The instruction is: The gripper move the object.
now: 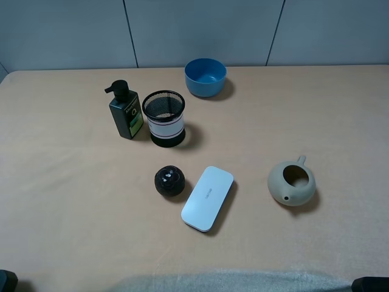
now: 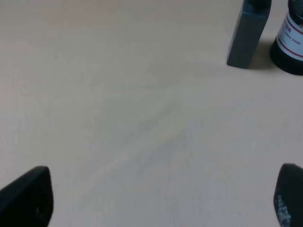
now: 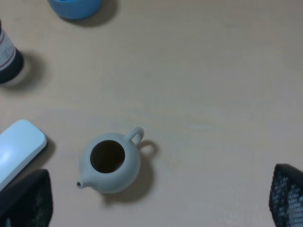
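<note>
Object: your pen cup (image 1: 164,118) stands upright on the desk (image 1: 73,201), just beside the pump bottle (image 1: 125,110) | Left gripper (image 2: 163,198): fingers (image 2: 28,198) spread, nothing held; cup lies ahead, off to one side, nearer this arm | Right gripper (image 3: 161,201): fingers spread, empty, short of the teapot (image 3: 110,162).

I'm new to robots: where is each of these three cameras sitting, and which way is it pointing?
Exterior high: mounted above the table's near edge, looking down and across at the pen cup, pump bottle, blue bowl, teapot, white case and dark ball; only dark bits of the robot show at the bottom corners.
Left wrist: on the left arm, facing the bare table; the left gripper has its fingers wide apart.
Right wrist: on the right arm, looking down at the teapot; the right gripper is open too.
Shared: both wrist views catch the pen cup.
</note>
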Controlling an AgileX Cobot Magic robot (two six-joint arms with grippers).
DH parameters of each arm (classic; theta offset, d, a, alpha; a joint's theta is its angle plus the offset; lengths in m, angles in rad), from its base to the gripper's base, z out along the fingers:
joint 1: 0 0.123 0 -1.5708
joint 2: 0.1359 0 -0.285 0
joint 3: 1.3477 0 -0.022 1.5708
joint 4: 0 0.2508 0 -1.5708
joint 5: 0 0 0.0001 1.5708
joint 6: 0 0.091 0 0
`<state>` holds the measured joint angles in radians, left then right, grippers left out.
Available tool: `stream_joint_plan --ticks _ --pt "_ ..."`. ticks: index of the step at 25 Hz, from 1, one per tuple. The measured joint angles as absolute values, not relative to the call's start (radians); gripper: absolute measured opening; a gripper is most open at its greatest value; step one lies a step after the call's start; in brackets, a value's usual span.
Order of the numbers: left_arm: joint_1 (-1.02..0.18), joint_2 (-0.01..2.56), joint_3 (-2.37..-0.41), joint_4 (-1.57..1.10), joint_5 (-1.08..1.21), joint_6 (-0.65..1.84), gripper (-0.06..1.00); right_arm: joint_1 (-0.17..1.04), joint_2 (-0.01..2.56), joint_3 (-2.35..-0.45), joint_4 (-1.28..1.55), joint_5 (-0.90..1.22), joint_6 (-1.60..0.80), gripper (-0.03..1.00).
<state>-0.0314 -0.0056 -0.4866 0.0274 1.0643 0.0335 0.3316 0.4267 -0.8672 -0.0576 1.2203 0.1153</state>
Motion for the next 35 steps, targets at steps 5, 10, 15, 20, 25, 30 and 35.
stream_joint_plan --ticks 5,10,15,20,25,30,35 --pt "-0.031 -0.006 -0.487 0.027 1.064 0.034 0.94 0.237 0.286 -0.776 -0.059 1.212 0.117 0.69" --pt "-0.031 -0.006 -0.487 0.027 1.064 0.034 0.94 0.131 0.157 -0.682 -0.059 1.127 0.119 0.69" --pt "-0.031 -0.006 -0.487 0.027 1.064 0.034 0.94 0.064 0.057 -0.577 -0.059 1.059 0.119 0.69" --pt "-0.031 -0.006 -0.487 0.027 1.064 0.034 0.94 0.055 -0.005 -0.498 -0.060 1.040 0.118 0.69" --pt "-0.031 -0.006 -0.487 0.027 1.064 0.034 0.94 0.055 -0.006 -0.493 -0.060 1.033 0.092 0.69" --pt "-0.031 -0.006 -0.487 0.027 1.064 0.034 0.94 0.055 -0.006 -0.493 -0.060 1.033 0.090 0.69" --pt "-0.031 -0.006 -0.487 0.027 1.064 0.034 0.94 0.055 -0.006 -0.493 -0.060 1.033 0.090 0.69"
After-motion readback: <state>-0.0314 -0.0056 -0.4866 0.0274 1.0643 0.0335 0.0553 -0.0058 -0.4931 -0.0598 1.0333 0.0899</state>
